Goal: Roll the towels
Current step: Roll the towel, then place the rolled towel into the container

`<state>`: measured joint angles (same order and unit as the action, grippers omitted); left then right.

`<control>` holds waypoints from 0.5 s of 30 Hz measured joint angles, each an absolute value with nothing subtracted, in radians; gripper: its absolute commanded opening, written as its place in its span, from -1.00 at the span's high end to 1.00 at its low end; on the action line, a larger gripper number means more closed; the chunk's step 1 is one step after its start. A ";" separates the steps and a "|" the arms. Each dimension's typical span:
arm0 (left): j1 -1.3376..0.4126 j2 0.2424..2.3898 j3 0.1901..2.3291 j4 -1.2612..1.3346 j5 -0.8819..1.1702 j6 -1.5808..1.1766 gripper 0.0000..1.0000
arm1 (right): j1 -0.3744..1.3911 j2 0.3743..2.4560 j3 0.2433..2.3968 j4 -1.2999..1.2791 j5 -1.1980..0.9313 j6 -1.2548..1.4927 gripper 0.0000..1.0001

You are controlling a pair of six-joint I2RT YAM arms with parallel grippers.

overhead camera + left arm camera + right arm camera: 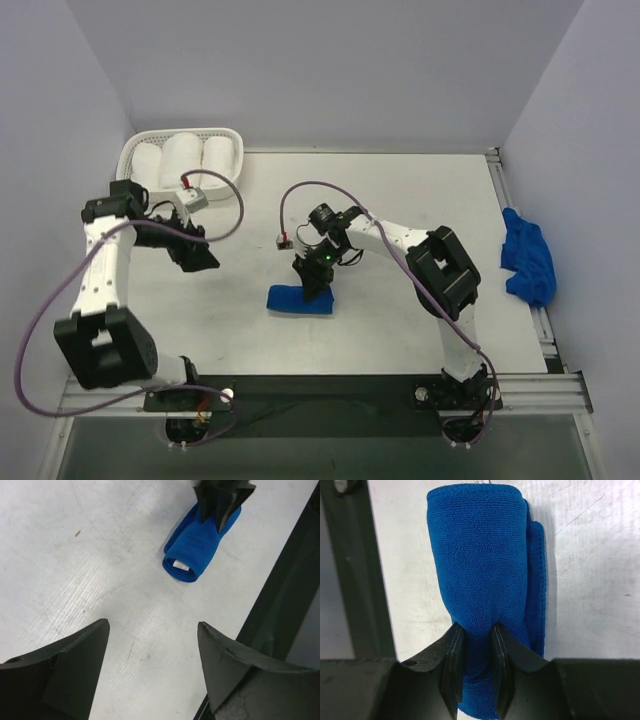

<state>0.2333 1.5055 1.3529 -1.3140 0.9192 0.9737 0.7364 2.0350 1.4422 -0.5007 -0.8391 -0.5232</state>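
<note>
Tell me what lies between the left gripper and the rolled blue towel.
Nothing: the left wrist view shows only bare table between left gripper and rolled blue towel.

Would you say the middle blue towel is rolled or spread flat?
Rolled: the middle blue towel is a fat bundle, coiled end showing.

Place: a robot lab test cell, not a home or a shop.
Walls: plain pale panels (330, 70) box in the tabletop on three sides.
Tabletop: a white sheet (400, 190), scuffed, edged with metal rails (540, 385).
Machines: a left arm (100, 270) and a right arm (400, 240), white and black, bolted at the near rail.
Wiring: loose purple cables (240, 205) loop to the wrists.
</note>
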 measured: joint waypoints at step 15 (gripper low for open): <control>-0.663 0.957 0.721 -0.777 0.422 0.897 -0.86 | 0.661 2.284 1.600 -0.699 -1.198 -0.366 1.00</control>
<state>-0.6632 0.9573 0.7208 -0.7769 0.4217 0.8974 0.6613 2.2837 1.5997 -0.6987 -1.1980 -0.3664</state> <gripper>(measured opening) 0.926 0.225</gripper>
